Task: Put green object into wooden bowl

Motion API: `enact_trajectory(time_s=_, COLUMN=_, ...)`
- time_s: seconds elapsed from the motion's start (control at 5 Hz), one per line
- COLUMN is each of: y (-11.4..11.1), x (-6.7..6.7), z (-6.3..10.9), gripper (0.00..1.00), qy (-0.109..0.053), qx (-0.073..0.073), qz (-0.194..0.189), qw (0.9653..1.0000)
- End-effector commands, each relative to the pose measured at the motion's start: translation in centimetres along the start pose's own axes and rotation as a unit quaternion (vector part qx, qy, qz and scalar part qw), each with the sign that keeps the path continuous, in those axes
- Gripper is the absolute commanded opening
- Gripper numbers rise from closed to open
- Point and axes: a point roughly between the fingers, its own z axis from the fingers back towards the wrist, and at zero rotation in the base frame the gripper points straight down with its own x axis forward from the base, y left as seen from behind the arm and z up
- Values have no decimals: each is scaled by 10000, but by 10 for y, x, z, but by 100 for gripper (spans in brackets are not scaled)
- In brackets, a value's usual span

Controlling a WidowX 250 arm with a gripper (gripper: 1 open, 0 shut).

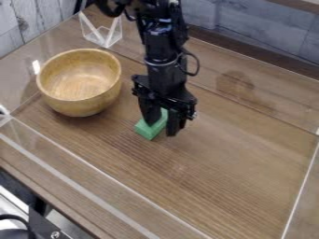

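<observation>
Hand (163, 123) points straight down over the green block (151, 126), with its dark fingers standing at the block's upper end. The fingers appear parted around the block, but the view does not settle whether they clamp it or merely straddle it. The green block lies flat on the counter (225, 177), just to the right of the wooden bowl (80, 81) and apart from it. The bowl sits upright and holds nothing.

Risks from this position, as judgement:
- If the fingers close on only the end of the block, the block may pivot or slip out during the lift, because most of its length projects beyond the grip.
- If the fingers close unevenly, the block may be pushed along the smooth counter instead of being seized.
- On the transfer to the left, a low carry may strike the thick bowl rim and shift the bowl.
- A clear barrier (50, 159) runs along the counter edge; a dropped block may slide against it.

No brand, label or legible writing is visible.
</observation>
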Motion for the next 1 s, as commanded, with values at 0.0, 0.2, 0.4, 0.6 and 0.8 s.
enact_trajectory(time_s=0.0, y=-4, x=-1, z=12, gripper=0, qy=-180, qx=69, qz=-333, qw=9993)
enact_trajectory(time_s=0.2, y=-5, x=-4, z=19, gripper=100, qy=-193, qx=15, qz=-487, qw=9986)
enact_trajectory(time_s=0.4, y=-2, x=-2, z=23, gripper=100, qy=-256, qx=-42, qz=-94, qw=9996)
enact_trajectory(time_s=0.6, y=0, x=-1, z=23, gripper=0, qy=-292, qx=-3, qz=171, qw=9994)
enact_trajectory(time_s=0.8, y=-9, x=10, z=21, gripper=0, qy=-310, qx=40, qz=316, qw=9990)
